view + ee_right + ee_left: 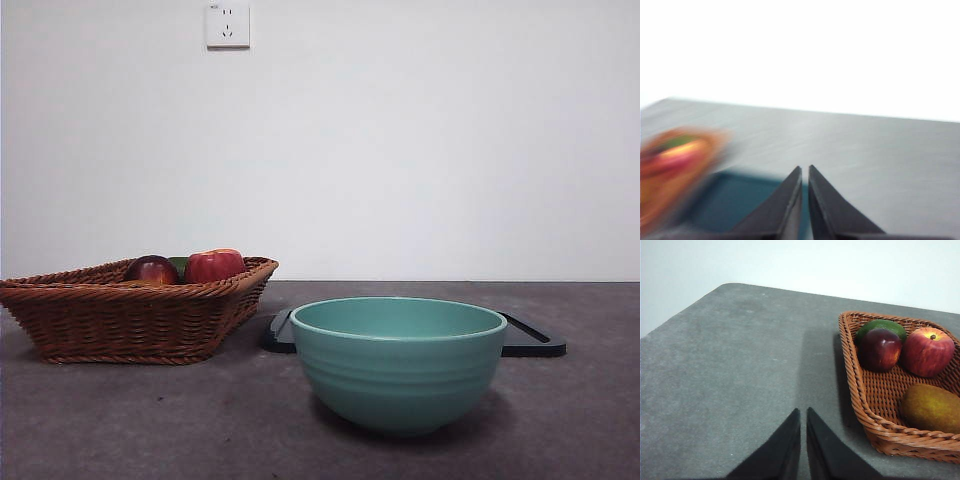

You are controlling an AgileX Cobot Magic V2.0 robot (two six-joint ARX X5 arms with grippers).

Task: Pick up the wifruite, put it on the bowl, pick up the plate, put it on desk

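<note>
Standing nearest in the front view, on the desk [120,420], a big teal-green bowl [398,362] with faint rings round its outside, upright, nothing seen poking above its rim. Lying flat right behind the bowl, a dark plate [535,343] with a raised edge, sticking out past both sides of the bowl. Sitting to the left of the bowl and a bit further back, a brown woven basket [130,320], its near corner close to the plate; touching or not, hard to tell. Peeking over the basket's rim, a dark purple-red fruit [152,270], a shiny red apple [214,265] and a bit of green between them. Far behind the bowl, a white wall with a socket [227,25] high up.

Seen from the left wrist: left gripper [803,412] over bare desk just beside the basket, its two black fingers pressed together with only a thin slit between, holding nothing. Inside the basket, the wifruite [932,407], dull and brownish, lying in the corner nearest that camera, apart from the other fruit. Past it the red apple and the dark fruit side by side, a green fruit [882,326] tucked behind the dark one.

Seen from the right wrist, all blurry: right gripper [805,170] also pressed together and holding nothing, above the dark teal plate, with the basket a smeared orange blob beside it
</note>
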